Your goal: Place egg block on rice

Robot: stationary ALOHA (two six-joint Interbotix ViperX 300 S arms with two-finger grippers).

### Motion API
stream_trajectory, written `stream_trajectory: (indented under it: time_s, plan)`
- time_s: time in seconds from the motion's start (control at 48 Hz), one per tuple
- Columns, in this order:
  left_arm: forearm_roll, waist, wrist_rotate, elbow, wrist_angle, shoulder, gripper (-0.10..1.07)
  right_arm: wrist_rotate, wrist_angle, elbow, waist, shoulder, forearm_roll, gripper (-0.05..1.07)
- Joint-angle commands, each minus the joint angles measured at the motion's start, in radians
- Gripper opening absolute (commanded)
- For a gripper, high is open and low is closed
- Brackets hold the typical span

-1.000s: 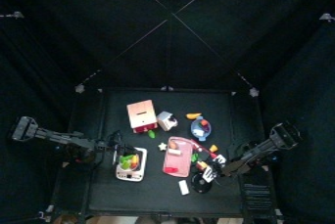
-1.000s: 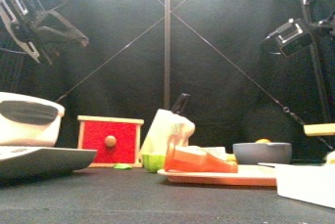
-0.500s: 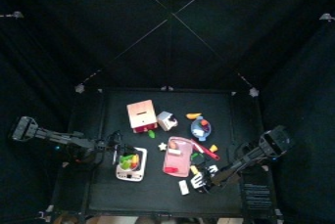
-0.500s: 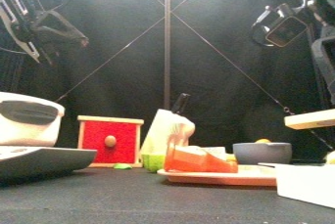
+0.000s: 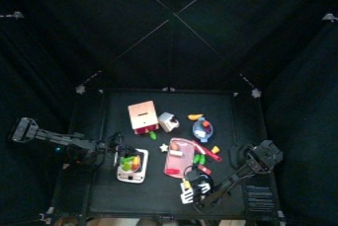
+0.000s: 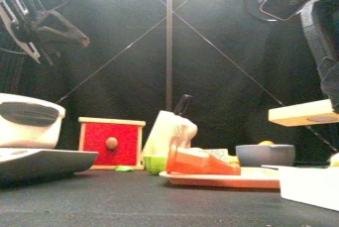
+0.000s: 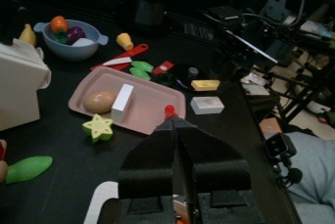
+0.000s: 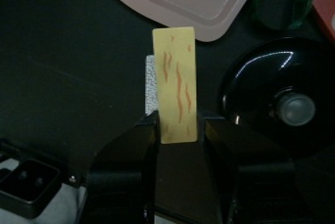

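My right gripper (image 8: pixel 177 120) is shut on the egg block (image 8: pixel 174 86), a flat yellow slab with reddish streaks. It holds the block off the table, right over the white rice block (image 8: pixel 149 83), whose edge shows beside it. In the front view the egg block (image 6: pixel 307 113) hangs in the air at the right. In the top view the right gripper (image 5: pixel 201 185) is near the table's front edge. The left wrist view shows a yellow block (image 7: pixel 206 85) next to a white block (image 7: pixel 207 105). My left gripper (image 7: pixel 177 159) is shut and empty at the table's left (image 5: pixel 106 155).
A pink tray (image 5: pixel 179 158) with food pieces lies at the middle, close behind the right gripper. A black pot lid (image 8: pixel 281 96) lies beside the rice. A red box (image 5: pixel 142 114), a blue bowl of fruit (image 5: pixel 203 128) and a white container (image 5: pixel 130 166) stand further off.
My right arm has swung toward the table's front edge and inward with the egg block in its jaws. The left arm has not moved.
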Motion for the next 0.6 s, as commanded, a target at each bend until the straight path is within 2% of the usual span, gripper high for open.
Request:
stream_trajectory:
  time_s: [0.0,0.104,0.583]
  plan:
    - [0.003,-0.002,0.0,-0.012,-0.009,-0.002,0.35,0.008,0.02,-0.064,0.002,0.015,0.005,0.53]
    - [0.002,-0.002,0.0,-0.012,-0.009,-0.002,0.35,0.009,0.026,-0.089,0.002,0.038,0.012,0.53]
    - [0.003,-0.002,0.0,-0.014,-0.008,-0.002,0.35,0.008,0.015,-0.083,-0.003,0.063,0.054,0.53]
